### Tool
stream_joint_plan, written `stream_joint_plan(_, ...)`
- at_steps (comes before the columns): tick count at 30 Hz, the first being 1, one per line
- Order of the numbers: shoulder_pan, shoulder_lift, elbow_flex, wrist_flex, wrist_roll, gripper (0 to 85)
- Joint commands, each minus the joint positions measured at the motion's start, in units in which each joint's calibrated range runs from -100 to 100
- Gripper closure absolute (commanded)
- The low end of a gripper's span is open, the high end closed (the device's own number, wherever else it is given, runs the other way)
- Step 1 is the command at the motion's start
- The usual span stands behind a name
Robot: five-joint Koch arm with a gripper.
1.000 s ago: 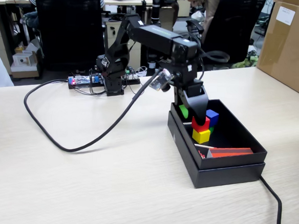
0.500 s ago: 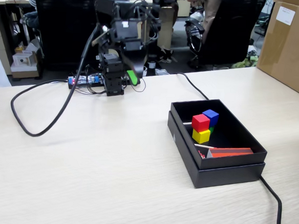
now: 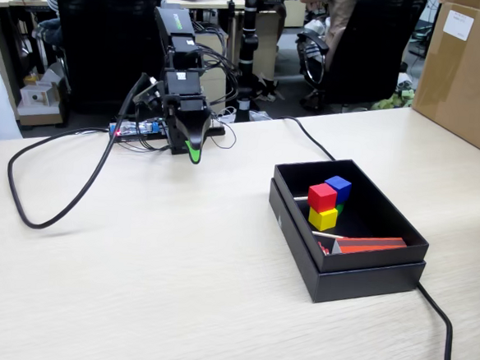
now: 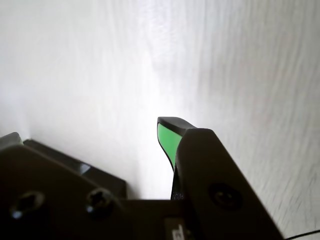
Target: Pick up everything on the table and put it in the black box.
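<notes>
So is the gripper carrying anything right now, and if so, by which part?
Nothing is held. The gripper hangs empty above the bare light beige wood-grain table; the green on it is its own jaw lining. The red cube sits in the matte-black cardboard box.

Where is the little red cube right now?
In the fixed view, the small red cube sits inside the shallow black box right of centre, stacked on the yellow cube beside the blue cube.

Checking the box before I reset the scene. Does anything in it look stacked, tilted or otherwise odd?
Yes: in the black box the red cube sits on top of the yellow cube rather than on the floor, with the blue cube behind it. The green cube is barely visible, if at all.
</notes>
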Motion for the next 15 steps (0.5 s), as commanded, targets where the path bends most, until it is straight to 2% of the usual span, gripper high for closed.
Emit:
stream_joint_plan(1,-0.5,-1.4,-1.2,5.7,-0.7,32.6)
stream_joint_plan(5,-1.1,-1.4,-12.2,17.9,-2.3,32.6)
stream_joint_plan(15,-1.1,-1.4,-27.9,33.7,-4.9,32.9)
